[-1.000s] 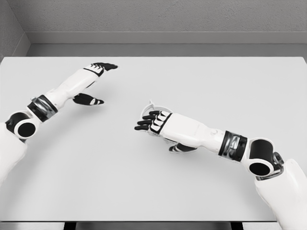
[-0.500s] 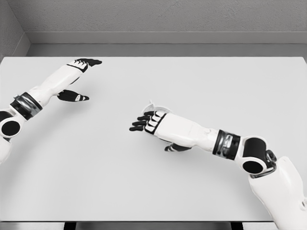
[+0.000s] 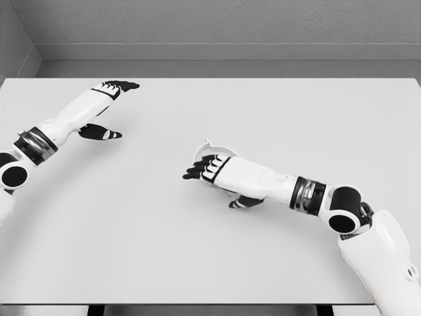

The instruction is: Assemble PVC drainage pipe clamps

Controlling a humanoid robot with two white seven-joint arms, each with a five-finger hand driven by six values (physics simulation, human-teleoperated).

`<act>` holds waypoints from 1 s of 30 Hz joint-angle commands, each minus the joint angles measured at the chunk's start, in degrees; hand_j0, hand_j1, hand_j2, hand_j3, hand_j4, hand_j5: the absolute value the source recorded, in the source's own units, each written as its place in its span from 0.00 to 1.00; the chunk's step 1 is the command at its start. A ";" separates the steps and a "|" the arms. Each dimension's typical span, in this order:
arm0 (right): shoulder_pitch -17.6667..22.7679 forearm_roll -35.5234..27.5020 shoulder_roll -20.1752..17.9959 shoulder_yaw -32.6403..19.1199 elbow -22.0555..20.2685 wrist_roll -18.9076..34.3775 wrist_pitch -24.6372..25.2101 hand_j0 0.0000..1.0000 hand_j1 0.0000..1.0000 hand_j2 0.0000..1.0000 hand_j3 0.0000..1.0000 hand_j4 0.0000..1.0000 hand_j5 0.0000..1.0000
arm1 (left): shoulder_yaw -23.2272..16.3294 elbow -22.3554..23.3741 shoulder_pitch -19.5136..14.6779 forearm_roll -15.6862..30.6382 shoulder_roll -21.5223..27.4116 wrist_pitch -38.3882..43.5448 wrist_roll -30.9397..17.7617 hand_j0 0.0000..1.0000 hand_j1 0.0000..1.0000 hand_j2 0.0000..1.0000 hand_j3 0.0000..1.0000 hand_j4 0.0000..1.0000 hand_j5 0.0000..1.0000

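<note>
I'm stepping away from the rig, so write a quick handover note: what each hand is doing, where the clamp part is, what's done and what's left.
Left hand: open, holding nothing, raised over the far left of the table.
Right hand: over the white clamp ring near the table's middle, fingers stretched out flat; whether it touches the ring cannot be told.
Clamp ring: on the table, mostly hidden behind the right hand.
Done: no assembly visible.
Left: grasp the ring and fit the clamp; no other clamp parts are visible.

White ring-shaped pipe clamp [image 3: 209,149] lies mid-table, partly hidden.
</note>
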 commanded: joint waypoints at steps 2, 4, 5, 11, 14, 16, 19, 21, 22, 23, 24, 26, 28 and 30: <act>-0.18 -0.41 0.22 0.01 1.39 -0.03 0.16 1.00 1.00 1.00 1.00 1.00 1.00 | 0.00 -0.10 0.00 0.39 0.04 0.03 0.03 1.00 1.00 1.00 1.00 1.00 1.00; -0.27 -0.41 0.22 0.01 1.39 -0.03 0.16 1.00 1.00 1.00 1.00 1.00 1.00 | 0.09 -0.10 0.00 0.39 0.04 0.03 0.03 1.00 1.00 1.00 1.00 1.00 1.00; -0.27 -0.32 0.22 0.01 1.47 -0.03 0.16 1.00 1.00 1.00 1.00 1.00 1.00 | 0.09 -0.10 0.00 0.39 0.04 0.03 0.03 1.00 1.00 1.00 1.00 1.00 1.00; -0.62 -0.06 0.31 -0.07 2.09 -0.03 0.16 1.00 1.00 1.00 1.00 1.00 1.00 | 0.09 -0.10 -0.09 0.39 0.04 0.03 0.03 1.00 1.00 1.00 1.00 1.00 1.00; -0.62 -0.06 0.31 0.01 2.09 -0.03 0.16 1.00 1.00 1.00 1.00 1.00 1.00 | 0.09 -0.10 -0.09 0.48 0.04 0.03 0.03 1.00 1.00 1.00 1.00 1.00 1.00; -1.06 -0.06 0.49 0.01 2.09 -0.03 0.16 1.00 1.00 1.00 1.00 1.00 1.00 | 0.09 -0.10 -0.09 0.39 -0.05 0.03 0.03 1.00 1.00 1.00 1.00 1.00 1.00; -1.32 0.03 0.93 0.01 2.53 -0.03 0.16 1.00 1.00 1.00 1.00 1.00 1.00 | 0.09 -0.10 -0.09 0.39 -0.05 0.03 0.03 1.00 1.00 1.00 1.00 1.00 1.00; -1.41 0.03 1.10 0.10 2.88 -0.03 0.16 1.00 1.00 1.00 1.00 1.00 1.00 | 0.09 -0.10 -0.09 0.48 -0.05 0.03 0.03 1.00 1.00 1.00 1.00 1.00 1.00; -1.50 0.03 1.10 0.10 2.88 -0.03 0.16 1.00 1.00 1.00 1.00 1.00 1.00 | 0.09 -0.10 -0.09 0.48 -0.05 0.03 0.03 1.00 1.00 1.00 1.00 1.00 1.00; -1.50 0.03 1.10 0.10 2.88 -0.03 0.16 1.00 1.00 1.00 1.00 1.00 1.00 | 0.09 -0.10 -0.09 0.48 -0.05 0.03 0.03 1.00 1.00 1.00 1.00 1.00 1.00; -1.50 0.03 1.10 0.10 2.88 -0.03 0.16 1.00 1.00 1.00 1.00 1.00 1.00 | 0.09 -0.10 -0.09 0.48 0.04 0.03 0.03 1.00 1.00 1.00 1.00 1.00 1.00; -1.85 0.03 1.10 0.19 2.97 -0.03 0.16 1.00 1.00 1.00 1.00 1.00 1.00 | 0.09 -0.10 -0.09 0.48 -0.05 0.03 0.03 1.00 1.00 1.00 1.00 1.00 1.00; -1.85 0.03 1.19 0.19 3.32 -0.03 0.16 1.00 1.00 1.00 1.00 1.00 1.00 | 0.09 -0.19 -0.09 0.48 -0.05 0.03 0.03 1.00 1.00 1.00 1.00 1.00 1.00; -2.02 0.03 1.19 0.19 3.32 -0.03 0.16 1.00 1.00 1.00 1.00 1.00 1.00 | 0.09 -0.19 -0.09 0.48 -0.05 0.03 0.03 1.00 1.00 1.00 1.00 1.00 1.00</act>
